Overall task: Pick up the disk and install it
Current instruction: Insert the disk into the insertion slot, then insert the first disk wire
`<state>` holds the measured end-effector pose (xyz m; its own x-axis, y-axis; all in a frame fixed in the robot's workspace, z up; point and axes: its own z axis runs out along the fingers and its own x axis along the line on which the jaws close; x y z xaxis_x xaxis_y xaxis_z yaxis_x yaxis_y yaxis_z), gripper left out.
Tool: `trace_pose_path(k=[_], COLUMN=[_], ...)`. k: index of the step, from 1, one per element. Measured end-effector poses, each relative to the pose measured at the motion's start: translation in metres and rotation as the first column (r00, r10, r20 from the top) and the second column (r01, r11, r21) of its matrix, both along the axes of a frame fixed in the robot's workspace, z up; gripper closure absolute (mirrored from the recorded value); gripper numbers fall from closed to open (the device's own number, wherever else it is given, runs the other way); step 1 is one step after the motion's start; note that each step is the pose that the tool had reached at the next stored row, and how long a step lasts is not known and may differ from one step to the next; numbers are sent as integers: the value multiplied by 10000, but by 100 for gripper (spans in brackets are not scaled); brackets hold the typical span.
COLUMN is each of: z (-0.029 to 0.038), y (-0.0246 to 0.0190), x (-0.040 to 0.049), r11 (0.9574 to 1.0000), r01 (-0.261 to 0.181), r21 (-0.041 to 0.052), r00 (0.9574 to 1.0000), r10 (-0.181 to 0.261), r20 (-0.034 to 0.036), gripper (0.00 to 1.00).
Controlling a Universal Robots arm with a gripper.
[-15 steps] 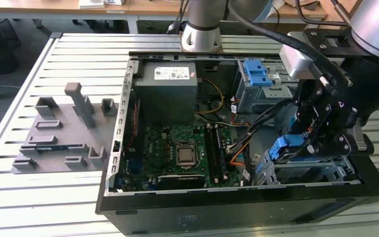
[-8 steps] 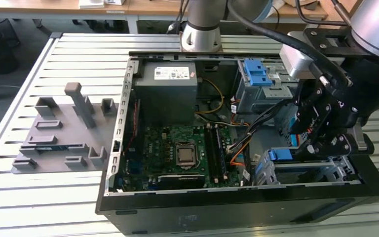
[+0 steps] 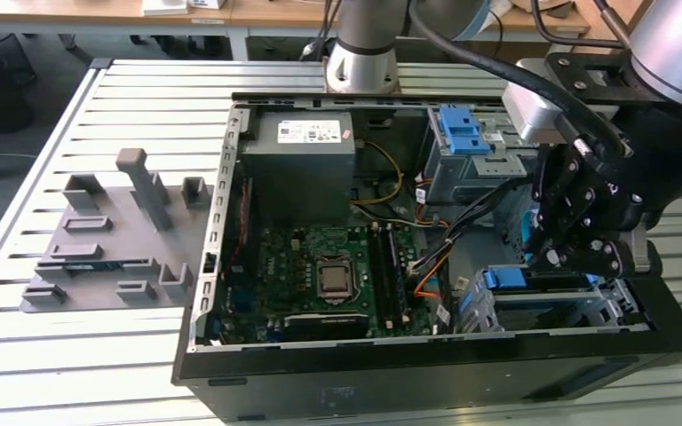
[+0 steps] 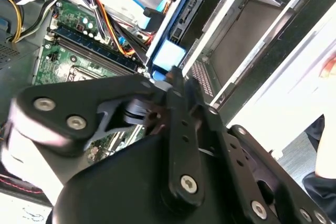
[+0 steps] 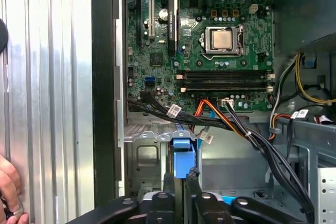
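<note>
DELL is legible on the green board; the white sticker (image 3: 313, 133) on the grey box (image 3: 299, 173) in the case (image 3: 376, 382) corner bears tiny print

Arm (image 3: 678, 44) looms right above the end effector (image 3: 567, 259), which hangs off it pointing pretty much straight down.

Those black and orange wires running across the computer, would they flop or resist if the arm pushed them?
The wires would probably bend aside easily: they hang in loose curves. They would likely spring back somewhat, since their ends seem plugged into the green board. They might snag, lying close beside the gripper.
</note>
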<state>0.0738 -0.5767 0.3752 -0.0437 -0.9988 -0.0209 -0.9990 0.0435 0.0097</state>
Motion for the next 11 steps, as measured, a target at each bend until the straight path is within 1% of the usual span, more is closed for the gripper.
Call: trace_pose_path(k=[1, 2, 3, 5, 11], z=[-3, -3, -3, -5, -8], y=[0, 0, 0, 0, 0], x=[0, 0, 0, 0, 4], r11=[10000, 10000, 10000, 10000, 10000], r01=[0, 0, 0, 0, 0], r21=[-1, -3, -3, -1, 0], r00=[10000, 10000, 10000, 10000, 10000], r10=[0, 0, 0, 0, 0], r20=[0, 0, 0, 0, 0], gripper=[82, 82, 88, 89, 89])
